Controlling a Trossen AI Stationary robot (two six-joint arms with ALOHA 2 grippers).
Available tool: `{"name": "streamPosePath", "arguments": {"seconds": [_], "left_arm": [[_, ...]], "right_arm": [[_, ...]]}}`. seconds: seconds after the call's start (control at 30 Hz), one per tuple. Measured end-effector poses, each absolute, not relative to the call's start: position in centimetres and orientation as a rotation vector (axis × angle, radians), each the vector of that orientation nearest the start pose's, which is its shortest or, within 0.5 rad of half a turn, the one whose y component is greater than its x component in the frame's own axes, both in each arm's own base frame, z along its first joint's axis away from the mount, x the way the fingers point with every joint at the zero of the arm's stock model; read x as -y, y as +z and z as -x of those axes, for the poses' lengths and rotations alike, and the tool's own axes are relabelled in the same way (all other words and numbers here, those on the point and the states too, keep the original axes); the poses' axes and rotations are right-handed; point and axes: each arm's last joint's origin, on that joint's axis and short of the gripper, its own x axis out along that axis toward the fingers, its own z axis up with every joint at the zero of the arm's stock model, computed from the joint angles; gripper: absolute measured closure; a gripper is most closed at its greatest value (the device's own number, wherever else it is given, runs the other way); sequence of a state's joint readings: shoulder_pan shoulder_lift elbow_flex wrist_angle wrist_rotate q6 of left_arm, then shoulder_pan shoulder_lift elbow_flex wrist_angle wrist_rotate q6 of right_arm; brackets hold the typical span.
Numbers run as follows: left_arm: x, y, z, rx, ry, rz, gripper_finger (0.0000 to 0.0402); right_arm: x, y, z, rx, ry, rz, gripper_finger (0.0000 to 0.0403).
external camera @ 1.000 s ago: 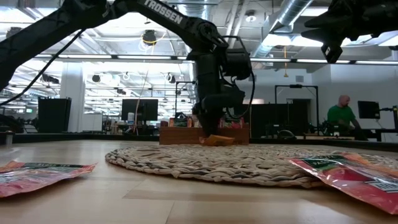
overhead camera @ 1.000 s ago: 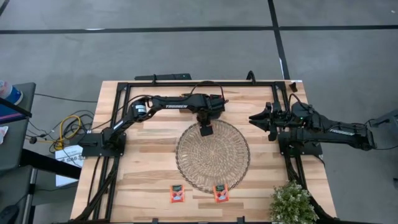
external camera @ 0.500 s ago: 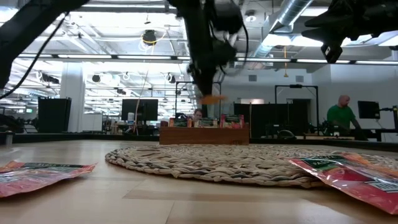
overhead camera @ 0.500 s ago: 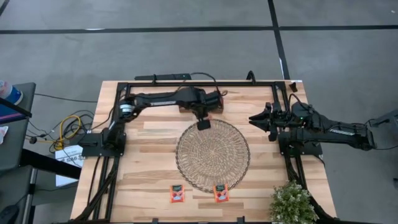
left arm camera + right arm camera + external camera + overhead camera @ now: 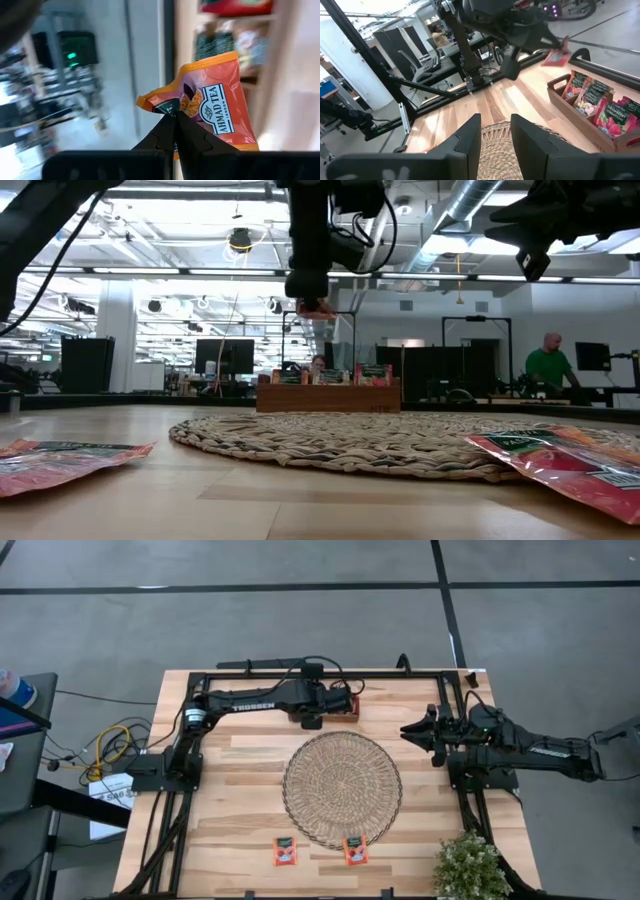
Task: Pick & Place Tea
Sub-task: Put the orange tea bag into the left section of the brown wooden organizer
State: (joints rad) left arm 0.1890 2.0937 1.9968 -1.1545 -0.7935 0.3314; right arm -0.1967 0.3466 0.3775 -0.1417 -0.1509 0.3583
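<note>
Left end effector (image 5: 175,116) risen with tea packet (image 5: 215,107) — wooden tray (image 5: 590,112) beneath, woven mat (image 5: 342,788) near

1. One red-orange tea packet (image 5: 215,107), white label reading AHMAD TEA, hangs in the air, pinched by a corner, at 12 o'clock.
2. Two red-orange packets (image 5: 286,853) (image 5: 355,850) lie flat at 6 o'clock.
3. More packets (image 5: 592,102) stand upright, filed together.

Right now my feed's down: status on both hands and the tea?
Left hand shut on tea packet, above wooden tray. Right hand open, waiting. Nothing blocking.
</note>
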Motion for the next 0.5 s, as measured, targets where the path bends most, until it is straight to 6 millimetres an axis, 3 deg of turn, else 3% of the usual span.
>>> {"name": "streamPosePath", "arguments": {"seconds": [0.23,0.5], "left_arm": [[-10.6,27.8,-41.7,-1.405,0.71,-0.709,0.0401],[-10.5,24.4,-40.7,-1.507,0.686,-0.753,0.0401]], "right_arm": [[1.7,25.0,-10.9,-0.101,-0.064,-0.377,0.0306],[1.7,25.0,-10.9,-0.105,-0.063,-0.36,0.0306]]}}
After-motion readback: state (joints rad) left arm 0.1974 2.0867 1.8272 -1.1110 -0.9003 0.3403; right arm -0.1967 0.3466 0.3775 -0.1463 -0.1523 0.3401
